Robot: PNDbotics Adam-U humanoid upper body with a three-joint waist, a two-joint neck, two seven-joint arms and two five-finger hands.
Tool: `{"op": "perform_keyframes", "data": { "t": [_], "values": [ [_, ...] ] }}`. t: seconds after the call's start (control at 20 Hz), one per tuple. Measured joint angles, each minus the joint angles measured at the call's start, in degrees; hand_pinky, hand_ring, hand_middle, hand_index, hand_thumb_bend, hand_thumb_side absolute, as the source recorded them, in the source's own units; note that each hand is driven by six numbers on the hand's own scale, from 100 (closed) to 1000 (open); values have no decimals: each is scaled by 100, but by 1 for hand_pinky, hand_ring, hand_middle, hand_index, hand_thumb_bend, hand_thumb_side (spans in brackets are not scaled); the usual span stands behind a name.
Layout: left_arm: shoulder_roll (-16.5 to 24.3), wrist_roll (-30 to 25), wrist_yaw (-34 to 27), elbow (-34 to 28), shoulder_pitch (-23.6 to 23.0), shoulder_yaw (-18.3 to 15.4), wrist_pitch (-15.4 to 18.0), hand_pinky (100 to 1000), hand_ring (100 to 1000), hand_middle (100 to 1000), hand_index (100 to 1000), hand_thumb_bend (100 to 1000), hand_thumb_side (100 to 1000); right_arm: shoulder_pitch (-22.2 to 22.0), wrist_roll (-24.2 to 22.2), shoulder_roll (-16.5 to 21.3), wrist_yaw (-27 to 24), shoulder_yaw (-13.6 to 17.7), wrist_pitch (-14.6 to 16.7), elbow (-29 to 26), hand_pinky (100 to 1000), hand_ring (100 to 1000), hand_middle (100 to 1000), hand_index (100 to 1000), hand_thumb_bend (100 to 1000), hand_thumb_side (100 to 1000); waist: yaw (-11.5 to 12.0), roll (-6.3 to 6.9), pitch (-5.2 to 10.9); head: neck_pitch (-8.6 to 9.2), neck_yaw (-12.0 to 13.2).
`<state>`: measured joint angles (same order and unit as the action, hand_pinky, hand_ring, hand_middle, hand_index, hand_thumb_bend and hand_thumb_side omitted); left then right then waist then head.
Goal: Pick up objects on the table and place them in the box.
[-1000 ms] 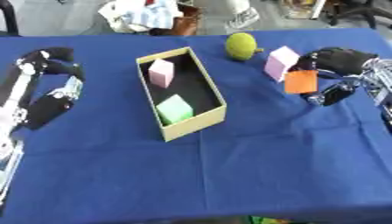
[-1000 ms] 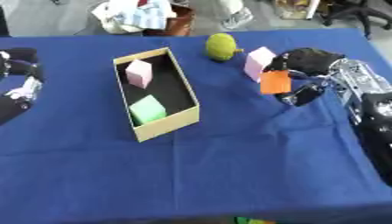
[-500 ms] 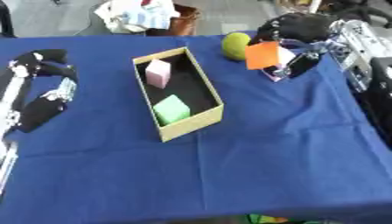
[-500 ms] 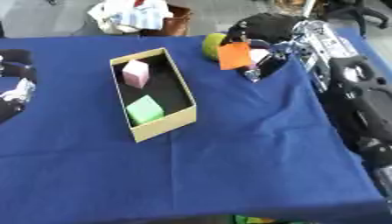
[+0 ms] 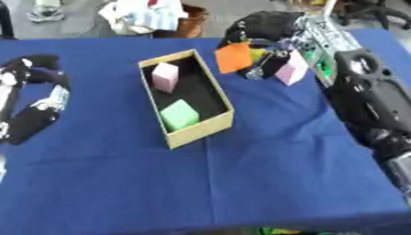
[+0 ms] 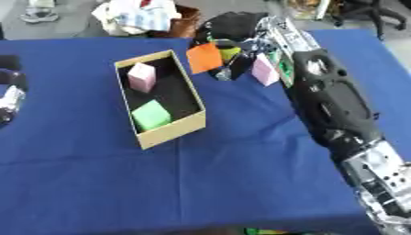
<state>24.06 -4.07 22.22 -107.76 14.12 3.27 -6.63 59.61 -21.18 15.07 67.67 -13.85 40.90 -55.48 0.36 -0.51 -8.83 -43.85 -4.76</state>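
Orange block [image 5: 234, 57] beside box [image 5: 227, 120] rim

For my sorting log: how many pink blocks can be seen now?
2. One pink block lies in the far end of the box; the other pink block stands on the table beside the right hand. None seems hidden.

No text, label or number can be read anywhere.
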Motion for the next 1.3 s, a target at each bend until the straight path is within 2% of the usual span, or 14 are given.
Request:
{"op": "perform_keyframes", "data": {
  "t": [0.35,0.4,0.5,0.7,0.95,1.15,1.2,1.3],
  "values": [
    [-40,-27,-2,-10,28,35,10,791,686,703,833,152,602,90,-56,-428,381,-38,100,251,803,878,834,928,170,259,99,0,-4,1,-149],
    [-44,-29,-2,-16,29,35,8,791,686,703,833,152,602,91,-62,-462,423,-53,126,264,805,886,858,945,184,322,102,1,-4,2,-161],
    [-44,-34,-2,-27,36,36,5,791,686,703,833,152,603,93,-63,-516,492,-90,186,277,809,896,894,965,198,392,102,1,-4,2,-182],
    [-44,-40,-3,-34,40,36,7,791,686,703,833,151,603,138,-26,-532,593,-192,321,209,816,917,942,991,245,499,99,0,-4,3,-190],
    [-44,-40,-3,-34,40,36,7,791,686,702,833,151,604,155,35,-523,641,-315,431,-7,818,922,949,994,256,455,98,-1,-2,4,-191],
    [-44,-39,-3,-34,30,35,6,791,678,702,833,150,607,192,30,-380,551,-284,406,-68,822,918,940,989,176,417,75,-1,0,5,-187],
    [-44,-39,-3,-34,21,34,5,791,676,702,833,150,608,192,14,-312,489,-245,372,-61,826,915,932,984,102,410,66,-1,1,5,-185],
    [-44,-36,-3,-33,1,32,3,792,676,702,833,150,608,186,-35,-172,324,-123,257,41,828,912,928,984,100,406,36,-12,2,5,-179]
  ]
}}
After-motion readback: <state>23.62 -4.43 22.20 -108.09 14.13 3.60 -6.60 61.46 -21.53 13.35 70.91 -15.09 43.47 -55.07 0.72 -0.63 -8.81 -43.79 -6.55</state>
